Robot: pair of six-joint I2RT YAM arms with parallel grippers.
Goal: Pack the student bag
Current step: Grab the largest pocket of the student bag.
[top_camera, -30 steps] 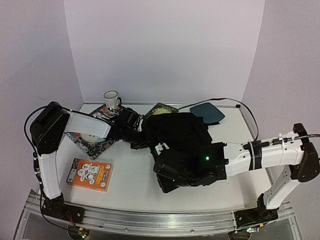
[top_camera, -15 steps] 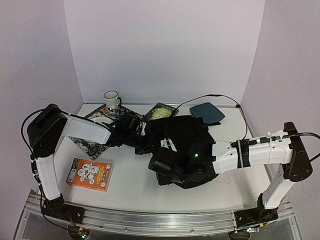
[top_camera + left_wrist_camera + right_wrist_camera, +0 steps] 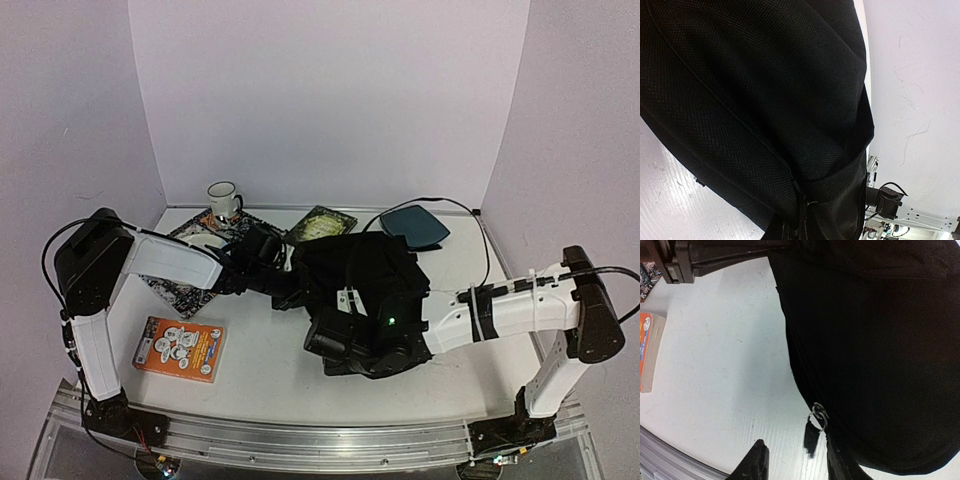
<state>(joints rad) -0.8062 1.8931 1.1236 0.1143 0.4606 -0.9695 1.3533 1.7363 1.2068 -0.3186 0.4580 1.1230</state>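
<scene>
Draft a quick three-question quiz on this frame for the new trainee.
1. True or false: the white mug sits inside the student bag.
2. Which item lies nearest the left arm's base? A) orange box B) teal pad C) white mug
3. In the right wrist view, what small metal part hangs at the bag's edge, just above the right end effector in the picture?
Key: 1 false, the mug stands at the back left, apart from the bag. 2 A. 3 the zipper pull ring.
</scene>
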